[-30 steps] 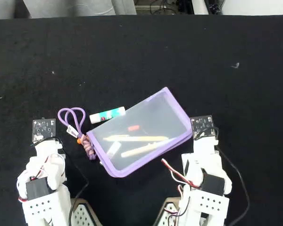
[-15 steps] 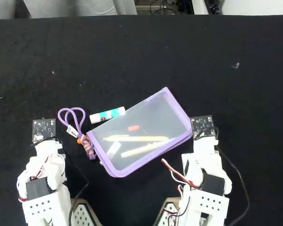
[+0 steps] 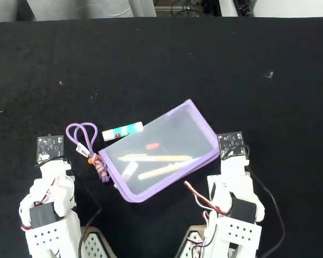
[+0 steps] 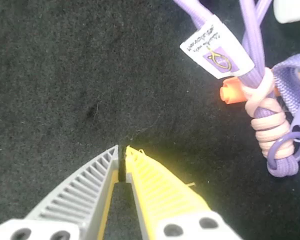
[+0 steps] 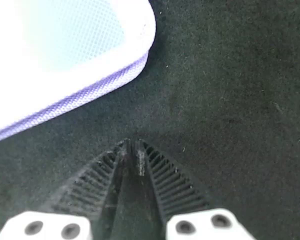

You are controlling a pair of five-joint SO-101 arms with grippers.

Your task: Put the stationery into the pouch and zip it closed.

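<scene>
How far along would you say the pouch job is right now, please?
Done: pencils and smaller pieces already lie inside the pouch. In hand: nothing; the left gripper and right gripper sit with jaws shut and empty. Left: the white-and-teal stick lies outside by the pouch's edge, and I cannot tell whether the zip is closed.

the clear plastic pouch with purple fabric trim (image 5: 65,55) runs out of the right wrist frame, and its contents cannot be made out there. the looped purple cord (image 4: 250,20) and a white rounded object (image 4: 292,10) are cut off by the left wrist frame's edge. from above, a small red item (image 3: 152,145) inside the pouch is too small to tell. the left arm's white base (image 3: 48,236) and the right arm's white base (image 3: 234,234) are cut by the lower edge.
</scene>
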